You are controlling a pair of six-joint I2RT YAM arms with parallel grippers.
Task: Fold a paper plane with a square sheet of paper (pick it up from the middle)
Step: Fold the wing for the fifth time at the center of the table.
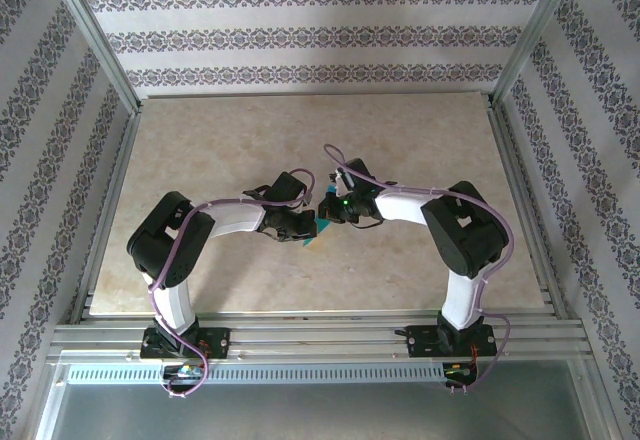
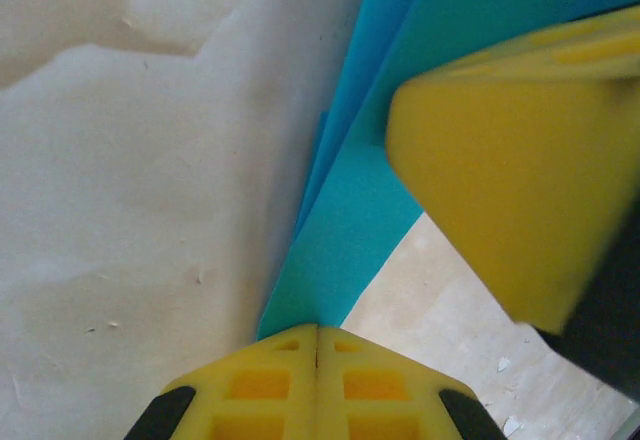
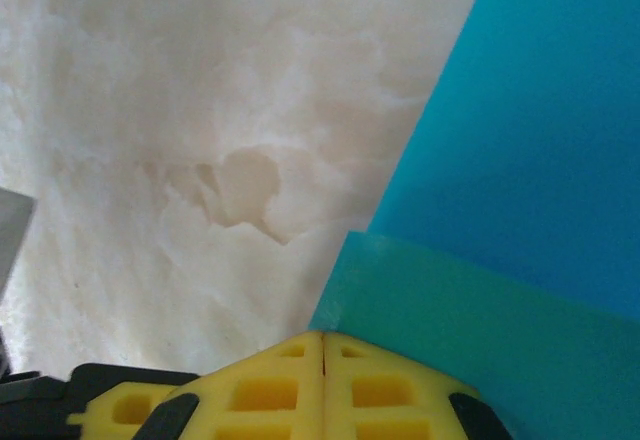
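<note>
**Both hands pinched shut on the teal paper at mid-desk**

The marbled beige desk (image 1: 250, 130) spans the view from above, with patterned walls (image 1: 300, 35) around it. From the near edge the left arm (image 1: 185, 240) and the right arm (image 1: 455, 230) bend inward until their tips nearly meet over the middle of the desk. The left hand (image 1: 298, 226) and the right hand (image 1: 330, 207) sit just beside each other. A small patch of teal paper (image 1: 318, 230) shows between and just below them.

In the left wrist view, that hand's yellow fingers (image 2: 260, 385) press together with no gap, and the paper's narrow end runs down into their tips. Several folded layers show along its left edge. The right hand's yellow finger sits against the paper at upper right.

In the right wrist view, the fingers are likewise pressed together. A paler flap's corner meets their seam, and a darker layer spreads to the upper right.
</note>
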